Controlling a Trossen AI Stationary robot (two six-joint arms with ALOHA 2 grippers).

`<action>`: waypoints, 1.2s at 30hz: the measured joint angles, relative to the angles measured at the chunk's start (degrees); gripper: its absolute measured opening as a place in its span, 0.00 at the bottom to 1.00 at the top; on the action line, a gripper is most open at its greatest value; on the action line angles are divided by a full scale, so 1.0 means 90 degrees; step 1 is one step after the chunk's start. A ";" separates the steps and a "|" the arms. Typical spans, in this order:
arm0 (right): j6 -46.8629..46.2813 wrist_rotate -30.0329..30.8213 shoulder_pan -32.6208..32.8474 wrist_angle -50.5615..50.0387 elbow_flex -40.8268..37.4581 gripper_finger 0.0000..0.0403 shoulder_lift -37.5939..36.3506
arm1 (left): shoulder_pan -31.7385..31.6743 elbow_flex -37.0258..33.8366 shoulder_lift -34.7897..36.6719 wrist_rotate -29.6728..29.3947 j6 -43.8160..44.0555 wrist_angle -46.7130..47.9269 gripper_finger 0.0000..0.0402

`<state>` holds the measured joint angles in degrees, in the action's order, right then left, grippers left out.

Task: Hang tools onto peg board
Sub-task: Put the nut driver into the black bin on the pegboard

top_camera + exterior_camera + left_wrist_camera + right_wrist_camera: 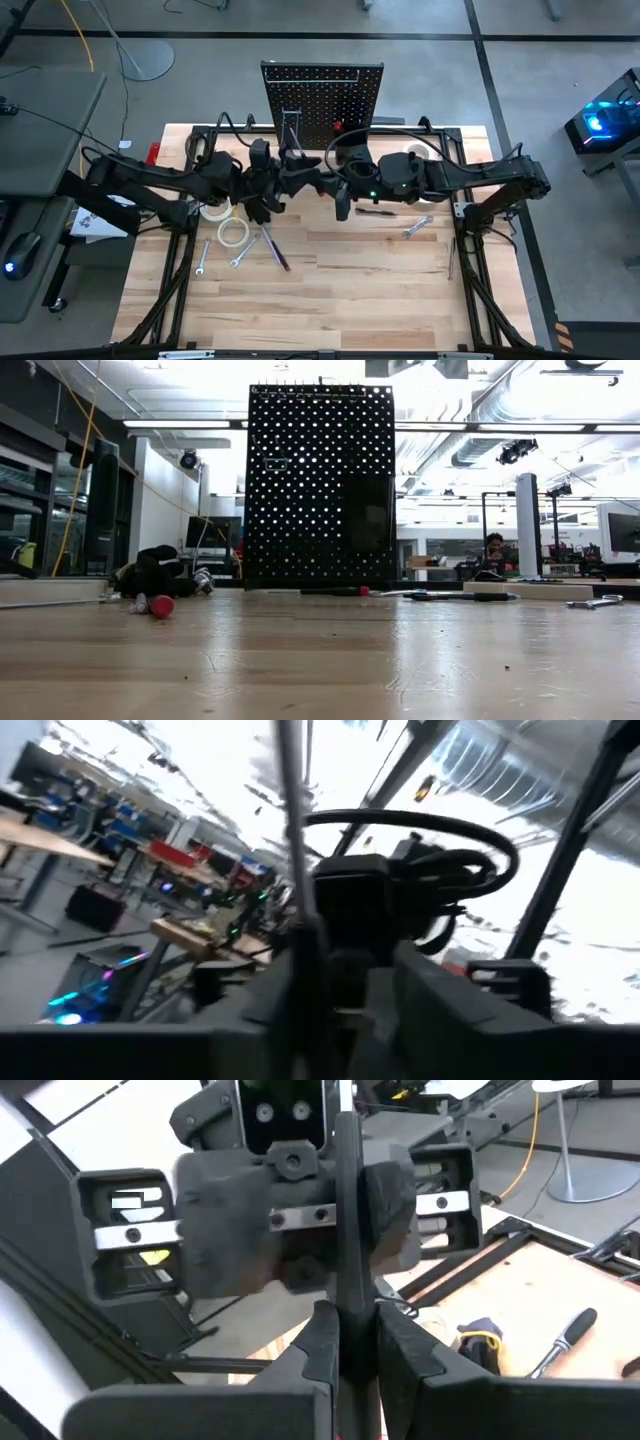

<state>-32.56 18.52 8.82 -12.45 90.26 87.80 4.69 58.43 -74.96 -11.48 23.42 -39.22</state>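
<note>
A long slim tool (347, 1230) with a dark body and a thin grey shaft (288, 810) stands upright in the air in front of the peg board (322, 100). The shaft also shows in the high view (291, 128). My right gripper (350, 1315) is shut on it over the table's middle (325, 187). My left gripper (345, 965) faces it from the left (288, 182) and is open. Its fingers stand on either side of the tool, and I cannot tell whether one touches it. My right gripper pinches the tool's dark body (348, 1285) between its two fingers. The fingers come roughly level from the table's right side and lie across it. The tool stands upright, its thin shaft pointing up, clear of the table.
On the wood near the left arm lie two white tape rolls (232, 232), two small wrenches (243, 257) and a dark screwdriver (276, 248). A screwdriver (375, 211) and a wrench (418, 226) lie under the right arm. The peg board (320, 485) stands at the far edge.
</note>
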 joint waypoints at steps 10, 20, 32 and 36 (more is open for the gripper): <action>0.0172 0.0010 0.0001 -0.0052 -0.0005 0.07 -0.0001 | -0.0227 0.0000 0.0244 -0.0076 0.0228 0.0773 0.04; 0.1961 0.0631 0.0348 -0.1816 0.0618 0.52 -0.0494 | -0.0745 -0.0003 0.0927 0.0271 0.1919 0.2333 0.04; 0.9330 0.2022 0.1184 -0.1889 0.0952 0.56 0.0039 | -0.0755 -0.0005 0.0914 0.1791 0.7259 0.1982 0.05; 1.0474 0.2670 0.1200 -0.0956 0.0952 0.56 0.0457 | -0.0610 -0.0005 0.0902 0.1508 0.7439 0.2031 0.05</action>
<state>61.71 42.55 19.62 -21.05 98.83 91.91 -0.80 58.39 -66.85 2.09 90.37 -20.95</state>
